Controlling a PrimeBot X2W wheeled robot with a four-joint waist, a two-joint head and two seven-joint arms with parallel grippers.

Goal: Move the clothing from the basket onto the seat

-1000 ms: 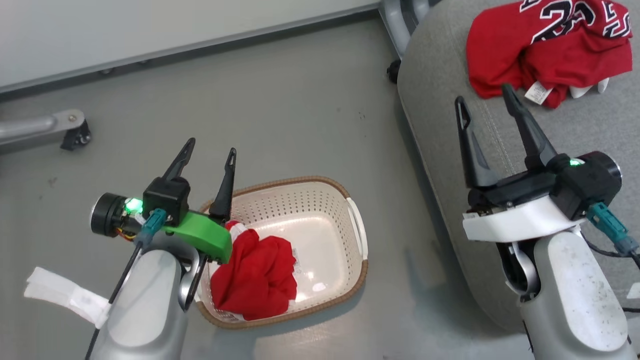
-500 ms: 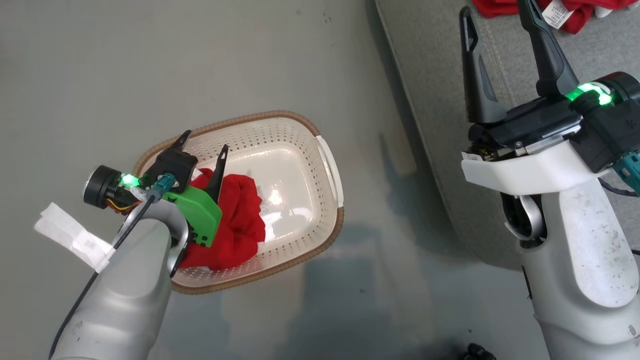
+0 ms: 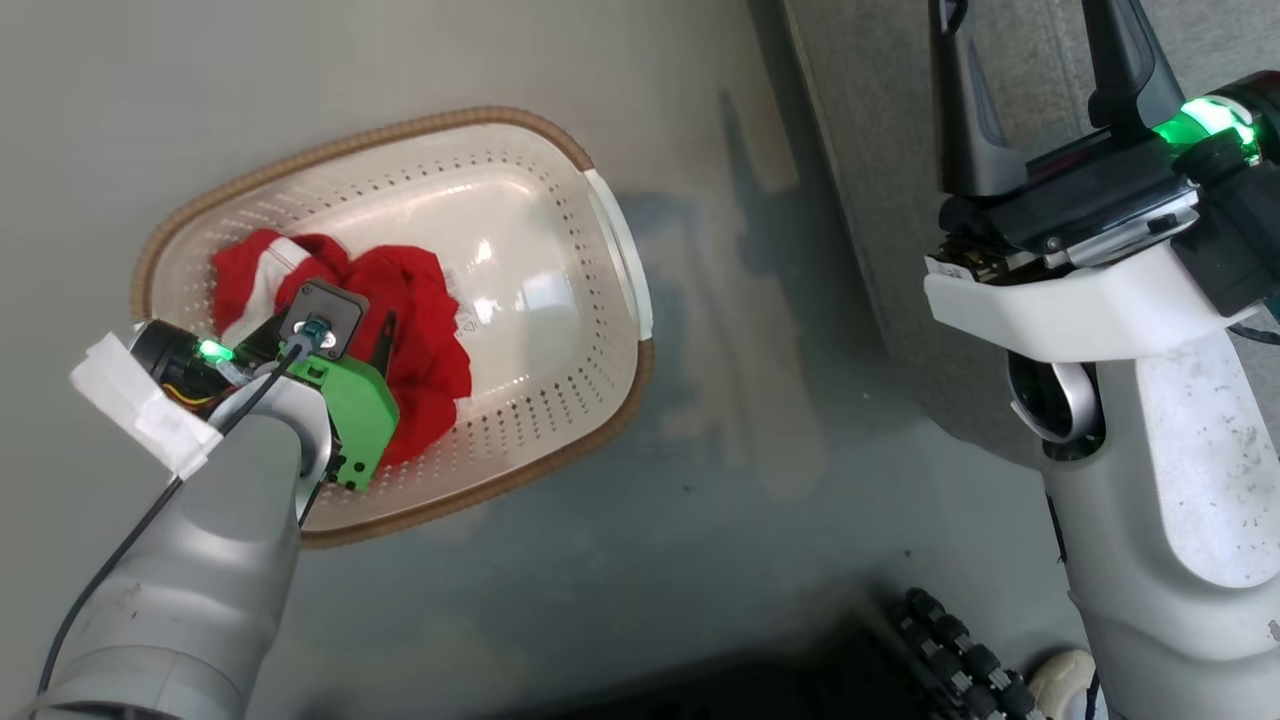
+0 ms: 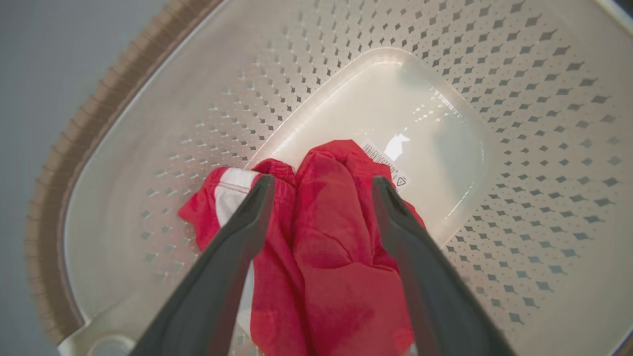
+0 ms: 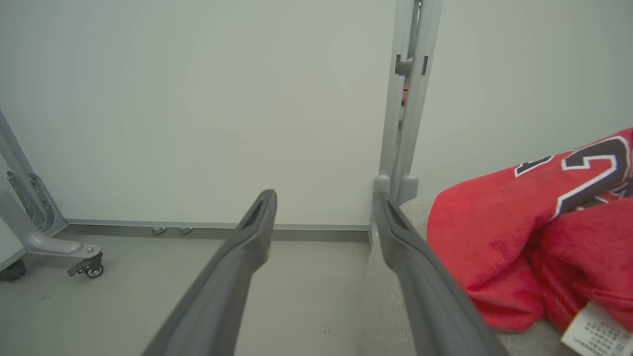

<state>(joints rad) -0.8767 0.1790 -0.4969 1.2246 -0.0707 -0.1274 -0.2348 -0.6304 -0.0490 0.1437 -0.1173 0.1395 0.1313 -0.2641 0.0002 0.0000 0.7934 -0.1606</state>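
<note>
Clothing [image 4: 326,237], a crumpled red garment with white trim, lies in the basket [image 3: 560,420], toward the end under the left arm. The left gripper [image 4: 321,185] reaches down into it, jaws spread astride a fold of the cloth. The basket stands on the floor [image 3: 300,80] near the seat [image 3: 870,120]. A red numbered jersey [image 5: 519,217] lies by the seat's edge, beside the right gripper [image 5: 324,198], whose jaws are spread and empty.
</note>
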